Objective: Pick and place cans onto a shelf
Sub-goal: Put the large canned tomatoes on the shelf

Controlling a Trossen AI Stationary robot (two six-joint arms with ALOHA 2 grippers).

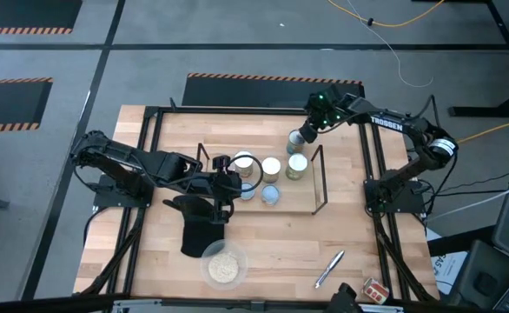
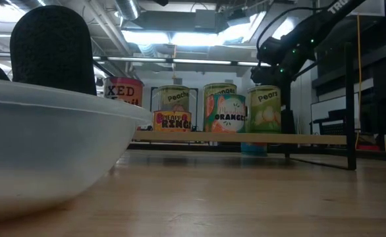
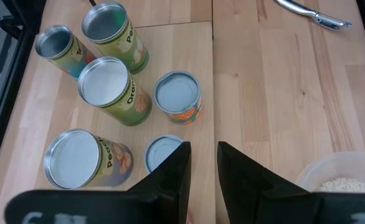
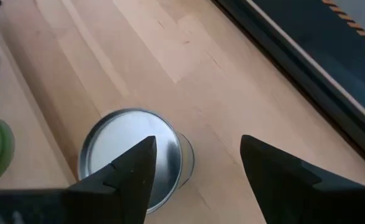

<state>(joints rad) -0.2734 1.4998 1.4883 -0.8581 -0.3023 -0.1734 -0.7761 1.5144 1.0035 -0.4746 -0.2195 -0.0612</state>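
Left gripper (image 1: 226,184): I see it narrowly parted, holding nothing, over the shelf's (image 1: 317,178) left edge.
Cans (image 1: 271,168): clustered on the shelf.
Right gripper (image 1: 300,137): spread wide above one can (image 4: 132,155) off the far edge; bare desk (image 1: 359,235) right.

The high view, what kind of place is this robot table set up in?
Probably an industrial lab or workshop: grey floor with orange-and-black hazard stripes, loose yellow cable on the floor, and in the low view an open ceiling with bare pipes and strip lights.
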